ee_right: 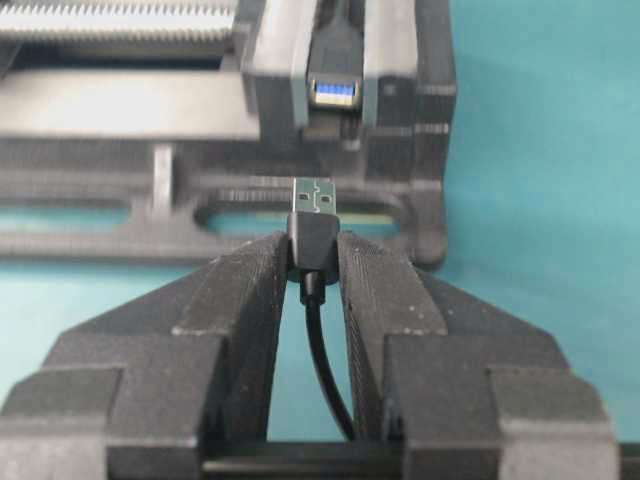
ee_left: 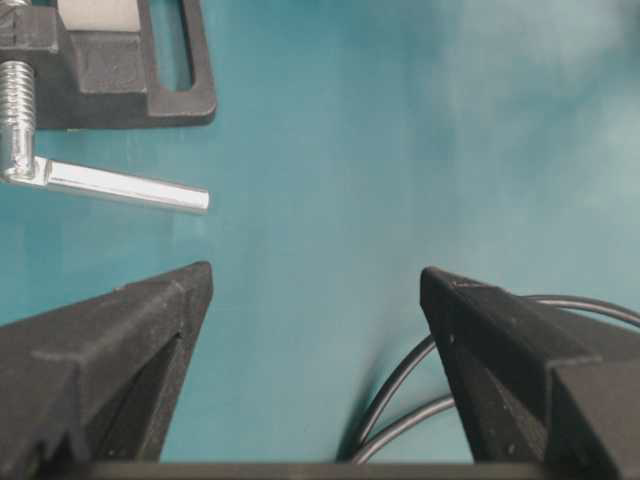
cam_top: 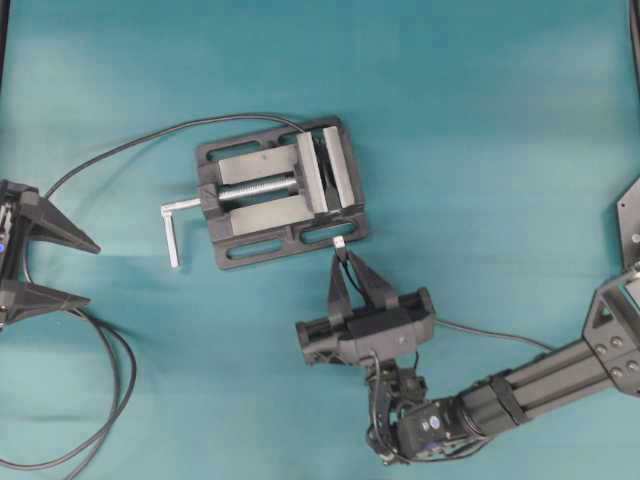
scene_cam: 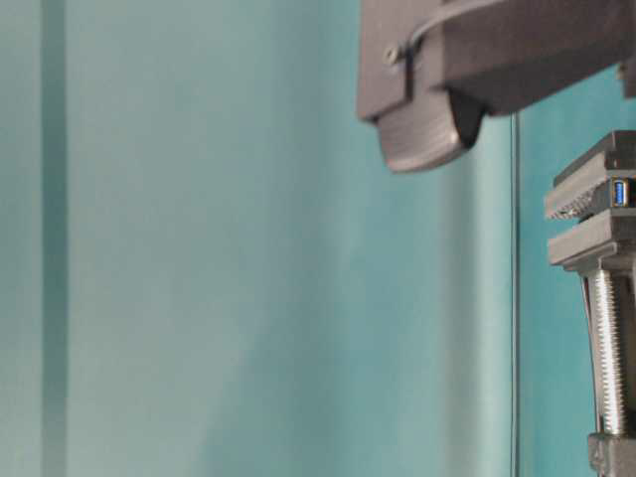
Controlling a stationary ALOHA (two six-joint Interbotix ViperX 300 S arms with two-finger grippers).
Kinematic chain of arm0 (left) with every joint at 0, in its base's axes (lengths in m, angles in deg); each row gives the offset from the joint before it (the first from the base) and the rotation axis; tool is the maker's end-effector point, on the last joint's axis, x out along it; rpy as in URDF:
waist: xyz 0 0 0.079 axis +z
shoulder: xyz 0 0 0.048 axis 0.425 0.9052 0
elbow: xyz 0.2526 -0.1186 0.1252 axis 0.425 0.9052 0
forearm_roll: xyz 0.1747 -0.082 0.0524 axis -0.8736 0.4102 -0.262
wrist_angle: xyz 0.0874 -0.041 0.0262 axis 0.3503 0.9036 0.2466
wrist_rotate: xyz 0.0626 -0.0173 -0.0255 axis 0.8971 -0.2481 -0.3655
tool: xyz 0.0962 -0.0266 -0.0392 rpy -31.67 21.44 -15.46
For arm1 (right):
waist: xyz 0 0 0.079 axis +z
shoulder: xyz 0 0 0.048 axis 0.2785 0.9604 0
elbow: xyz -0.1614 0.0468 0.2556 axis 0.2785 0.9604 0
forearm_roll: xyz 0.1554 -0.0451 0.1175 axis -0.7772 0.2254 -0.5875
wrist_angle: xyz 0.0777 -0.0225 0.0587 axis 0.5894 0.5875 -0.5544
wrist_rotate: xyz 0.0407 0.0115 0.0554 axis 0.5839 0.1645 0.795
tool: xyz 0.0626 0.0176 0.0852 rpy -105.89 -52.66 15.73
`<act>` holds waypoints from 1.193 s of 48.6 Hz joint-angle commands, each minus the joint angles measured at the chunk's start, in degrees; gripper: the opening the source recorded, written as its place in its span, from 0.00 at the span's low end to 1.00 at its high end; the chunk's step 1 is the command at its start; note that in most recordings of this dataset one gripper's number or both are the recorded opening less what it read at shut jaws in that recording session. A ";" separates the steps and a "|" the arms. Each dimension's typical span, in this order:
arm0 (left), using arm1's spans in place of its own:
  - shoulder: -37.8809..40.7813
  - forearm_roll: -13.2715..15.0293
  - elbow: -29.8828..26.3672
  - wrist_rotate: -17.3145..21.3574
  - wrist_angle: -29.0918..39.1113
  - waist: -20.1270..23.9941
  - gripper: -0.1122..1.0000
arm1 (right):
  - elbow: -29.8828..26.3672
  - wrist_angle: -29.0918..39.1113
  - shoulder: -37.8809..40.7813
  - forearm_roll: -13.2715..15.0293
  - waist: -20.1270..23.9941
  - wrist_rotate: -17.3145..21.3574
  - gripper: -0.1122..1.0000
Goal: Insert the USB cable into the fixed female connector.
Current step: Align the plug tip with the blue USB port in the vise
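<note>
My right gripper [cam_top: 345,258] is shut on the USB cable's black plug [ee_right: 314,236]. Its silvery tip [ee_right: 314,196] points at the vise, just short of its near edge [cam_top: 340,241]. The fixed female connector [ee_right: 334,92], with a blue insert, is clamped between the jaws of the dark grey vise [cam_top: 280,192]. It also shows in the table-level view [scene_cam: 620,192]. The plug sits a little left of and below the socket in the right wrist view. My left gripper [ee_left: 315,290] is open and empty at the far left of the table [cam_top: 85,270].
The vise's silver screw and L-shaped handle [cam_top: 175,225] stick out to its left. A long black cable [cam_top: 110,380] loops from the vise round the left gripper to the front left. In the left wrist view the cable [ee_left: 400,400] lies between the fingers.
</note>
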 commanded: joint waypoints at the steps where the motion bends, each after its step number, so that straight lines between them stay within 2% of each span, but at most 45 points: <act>1: 0.62 0.00 -0.70 -0.18 -0.53 -0.18 0.99 | -1.23 -0.70 -1.32 -0.09 -0.70 0.09 0.29; 58: 0.62 0.00 -0.09 -0.62 -0.53 -0.18 0.99 | -0.62 -0.88 -4.48 0.26 -3.87 -0.44 0.29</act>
